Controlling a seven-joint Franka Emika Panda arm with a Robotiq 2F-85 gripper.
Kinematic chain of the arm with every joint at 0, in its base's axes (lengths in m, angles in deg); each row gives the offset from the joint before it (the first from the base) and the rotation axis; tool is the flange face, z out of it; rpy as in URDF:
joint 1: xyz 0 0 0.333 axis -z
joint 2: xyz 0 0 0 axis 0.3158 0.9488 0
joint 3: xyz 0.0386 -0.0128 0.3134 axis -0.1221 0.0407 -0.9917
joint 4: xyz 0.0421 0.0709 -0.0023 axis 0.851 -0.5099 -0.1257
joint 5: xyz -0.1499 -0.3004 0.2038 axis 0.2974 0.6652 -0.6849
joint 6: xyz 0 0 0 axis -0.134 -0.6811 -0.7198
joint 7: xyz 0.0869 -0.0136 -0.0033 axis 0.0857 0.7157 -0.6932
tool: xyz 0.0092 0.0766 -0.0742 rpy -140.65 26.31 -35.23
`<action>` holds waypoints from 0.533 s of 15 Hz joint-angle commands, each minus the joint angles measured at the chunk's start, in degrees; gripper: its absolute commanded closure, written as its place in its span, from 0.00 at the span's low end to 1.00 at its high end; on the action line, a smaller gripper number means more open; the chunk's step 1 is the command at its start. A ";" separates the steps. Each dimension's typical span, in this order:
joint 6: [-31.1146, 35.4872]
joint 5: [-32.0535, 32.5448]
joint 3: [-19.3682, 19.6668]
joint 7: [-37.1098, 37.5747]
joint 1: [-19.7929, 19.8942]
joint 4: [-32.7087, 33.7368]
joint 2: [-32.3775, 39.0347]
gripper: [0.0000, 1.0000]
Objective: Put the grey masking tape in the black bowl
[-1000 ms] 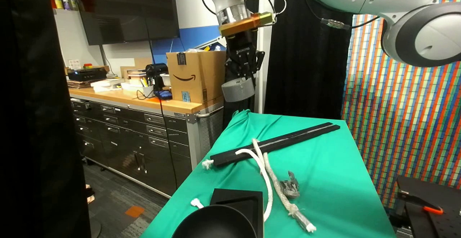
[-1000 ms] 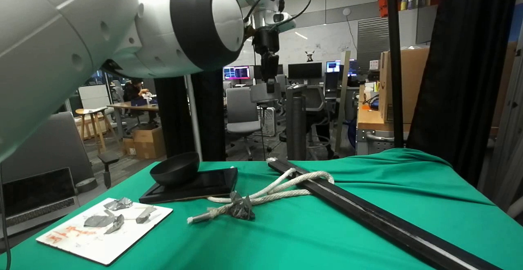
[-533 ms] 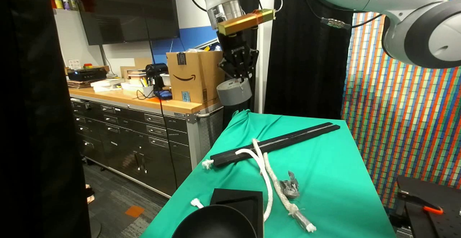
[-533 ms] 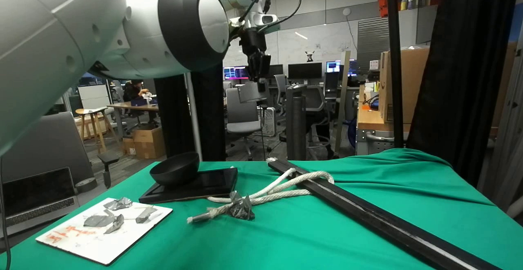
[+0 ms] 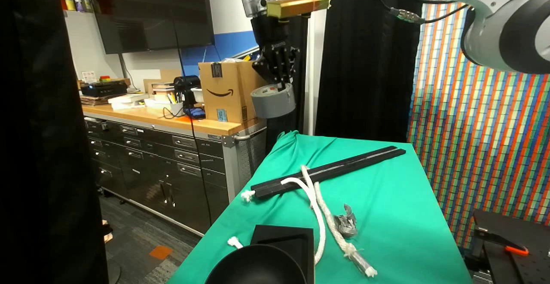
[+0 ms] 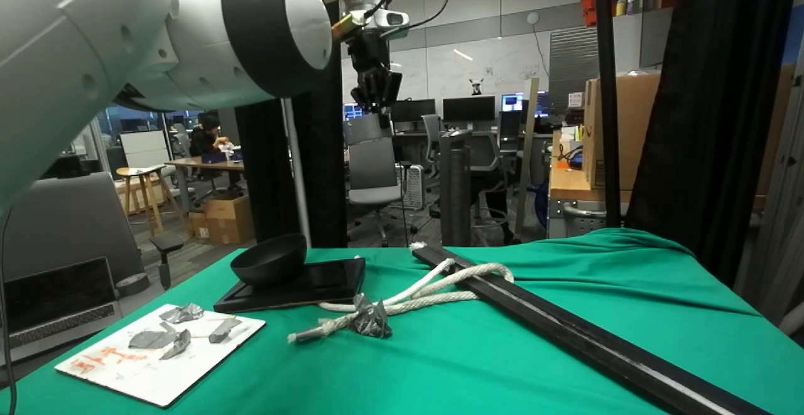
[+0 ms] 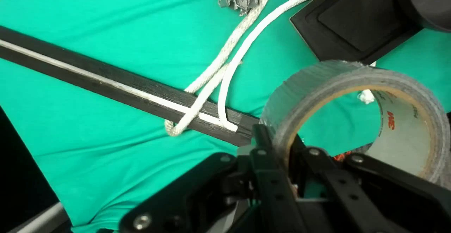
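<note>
Grey masking tape (image 5: 273,104) hangs by one wall, pinched in the nearly closed end effector (image 7: 280,141), well above the table (image 5: 399,219). Carrying seems the step in hand. Between 1 and 2 o'clock in the wrist view, the black bowl (image 7: 431,2) sits on a flat black piece (image 7: 356,18); the next move calls for swinging there, lowering, then letting go.

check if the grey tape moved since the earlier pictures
Yes: against the cardboard box in an exterior view, the grey tape has moved leftward and slightly up in the picture.
</note>
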 commanded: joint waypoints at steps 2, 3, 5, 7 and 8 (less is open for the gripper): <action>3.17 3.23 1.59 -2.57 -2.71 0.01 -1.89 0.93; 4.23 3.91 1.84 -2.33 -3.47 0.00 -1.82 0.93; 5.44 5.23 2.19 -2.69 -5.00 -0.19 -1.30 0.93; 6.10 5.90 2.40 -2.65 -6.18 -0.31 -0.84 0.93; 6.36 6.31 2.51 -2.43 -7.08 -0.31 -0.66 0.93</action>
